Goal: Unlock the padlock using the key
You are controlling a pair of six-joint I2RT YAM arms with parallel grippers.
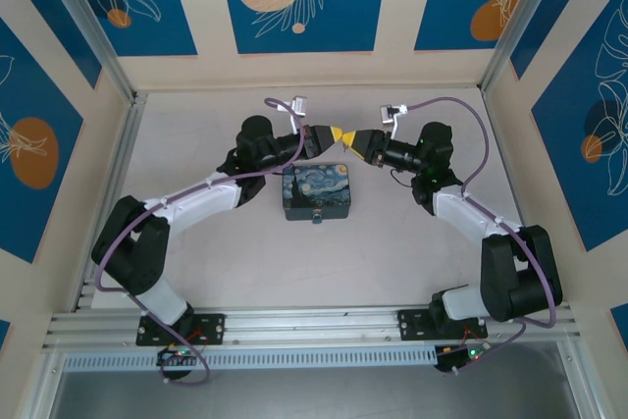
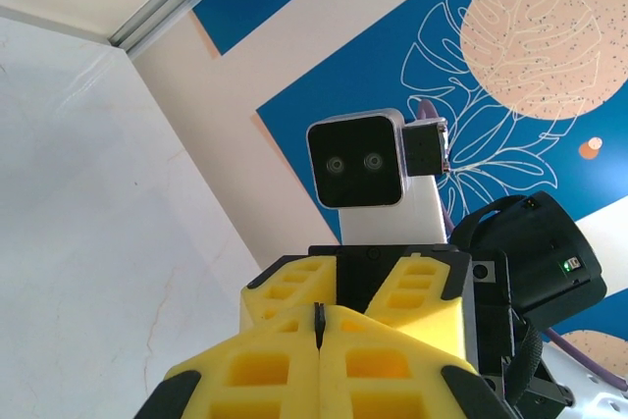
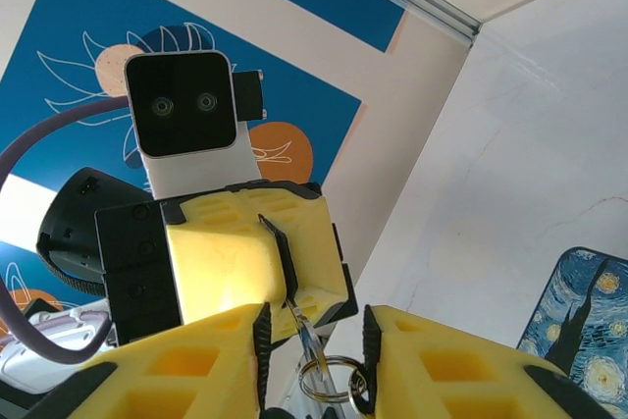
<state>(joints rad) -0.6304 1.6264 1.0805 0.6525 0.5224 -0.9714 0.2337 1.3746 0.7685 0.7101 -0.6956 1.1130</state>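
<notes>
Thin key [image 3: 306, 336] part-hidden between left fingers [image 3: 226, 262]

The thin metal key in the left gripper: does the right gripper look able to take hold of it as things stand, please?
Probably yes. The thin metal key juts from the shut left gripper into the gap between the yellow fingers of the open right gripper, and nothing blocks it.

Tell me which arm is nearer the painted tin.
Left. The left arm passes beside the tin at its far-left corner; the right arm lies apart beyond its right side.
</notes>
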